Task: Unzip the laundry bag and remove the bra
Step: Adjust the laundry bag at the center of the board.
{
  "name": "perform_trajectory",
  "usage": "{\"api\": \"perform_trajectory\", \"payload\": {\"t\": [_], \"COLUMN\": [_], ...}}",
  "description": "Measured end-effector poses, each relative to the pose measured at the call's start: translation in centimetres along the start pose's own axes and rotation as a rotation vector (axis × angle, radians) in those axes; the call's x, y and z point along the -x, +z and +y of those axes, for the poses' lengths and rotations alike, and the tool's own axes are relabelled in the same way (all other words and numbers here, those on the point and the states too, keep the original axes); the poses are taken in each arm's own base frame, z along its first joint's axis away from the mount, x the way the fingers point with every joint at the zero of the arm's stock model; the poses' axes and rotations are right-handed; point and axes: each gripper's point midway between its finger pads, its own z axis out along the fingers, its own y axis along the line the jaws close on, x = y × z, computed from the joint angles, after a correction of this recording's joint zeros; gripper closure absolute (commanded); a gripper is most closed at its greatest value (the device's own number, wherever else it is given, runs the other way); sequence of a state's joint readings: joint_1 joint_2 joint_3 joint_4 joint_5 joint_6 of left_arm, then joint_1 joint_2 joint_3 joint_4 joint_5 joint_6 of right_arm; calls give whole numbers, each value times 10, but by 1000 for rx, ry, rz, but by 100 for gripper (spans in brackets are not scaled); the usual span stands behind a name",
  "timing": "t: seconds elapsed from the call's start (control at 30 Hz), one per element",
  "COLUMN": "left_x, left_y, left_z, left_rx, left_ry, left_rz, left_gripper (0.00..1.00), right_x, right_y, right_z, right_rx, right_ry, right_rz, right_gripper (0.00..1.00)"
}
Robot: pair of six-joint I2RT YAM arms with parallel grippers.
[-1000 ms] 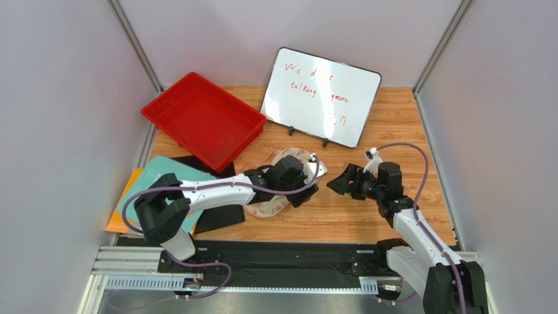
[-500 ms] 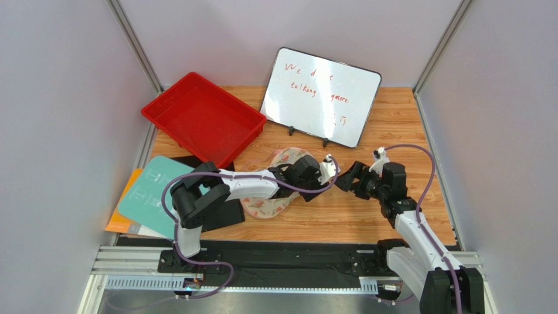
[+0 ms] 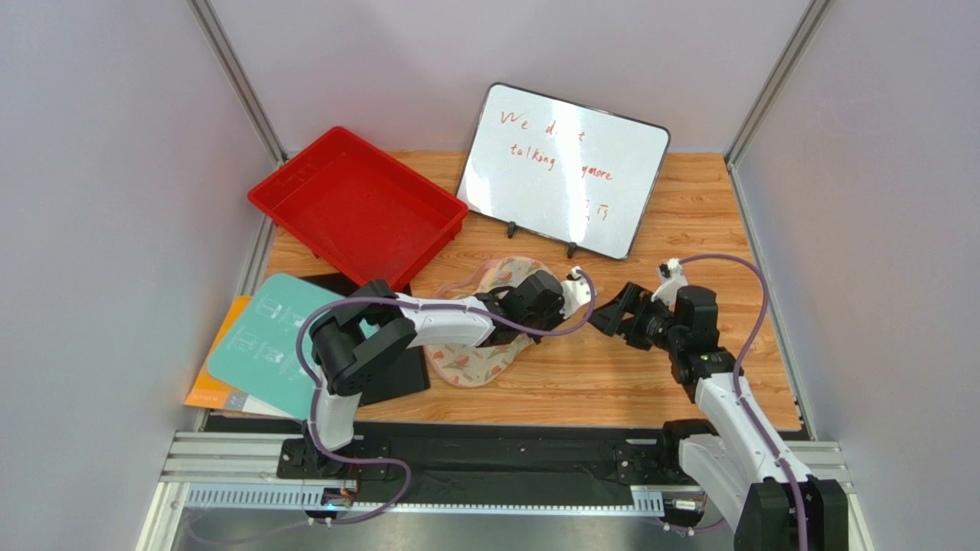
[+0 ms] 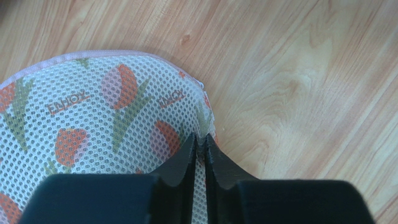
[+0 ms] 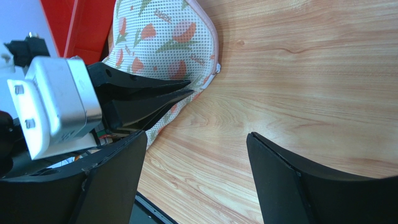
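Note:
The laundry bag (image 3: pixel 474 358), cream mesh with red and green print and pink zipper edging, lies flat on the wooden table, partly under my left arm. My left gripper (image 3: pixel 564 310) is shut, pinching the mesh at the bag's right edge (image 4: pixel 200 140). The bag (image 4: pixel 93 116) fills the left of the left wrist view. My right gripper (image 3: pixel 607 315) hovers just right of it, open, with only bare wood between its fingers (image 5: pixel 195 137). The right wrist view shows the bag (image 5: pixel 163 32) and the left gripper's closed tips (image 5: pixel 187 91). The bra is hidden.
A red tray (image 3: pixel 357 212) sits at the back left and a whiteboard (image 3: pixel 564 167) stands at the back centre. A teal sheet (image 3: pixel 270 333) over an orange one lies at the left, next to a black block (image 3: pixel 391 373).
My left arm reached right across the bag and its jaws closed on the bag's right edge. The right gripper edged slightly right and stayed open.

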State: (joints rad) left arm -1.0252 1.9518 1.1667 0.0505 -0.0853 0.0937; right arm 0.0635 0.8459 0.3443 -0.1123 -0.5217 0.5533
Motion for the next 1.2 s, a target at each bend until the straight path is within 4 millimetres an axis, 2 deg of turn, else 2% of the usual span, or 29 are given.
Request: {"api": "perform_trajectory", "payload": {"t": [0.27,0.53,0.67,0.87,1.0,1.2], "left_x": [1,-20,-25,-11,-4,-6], "left_y": [0,-33,-54,-88,-108,-128], "left_z": [-1,-18,-26,-29,-25,-21], "left_rx": [-10,-102,-147,-191,-208,-224], "left_ry": [-12,-49,-79,-121,-156,-199], "left_rz": [-22,-7,-6,-29,-41,-21], "left_gripper": [100,100,100,100,100,100], "right_x": [-5,-19,-21,-40,-54,-56], "right_y": [0,6,9,10,4,-1], "right_z": [2,-6,0,28,57,77], "right_rx": [23,27,62,178,276,337], "right_ry": [6,15,3,-112,-246,-388], "right_rz": [27,84,95,153,168,118], "right_gripper": [15,16,17,18,18,21]}}
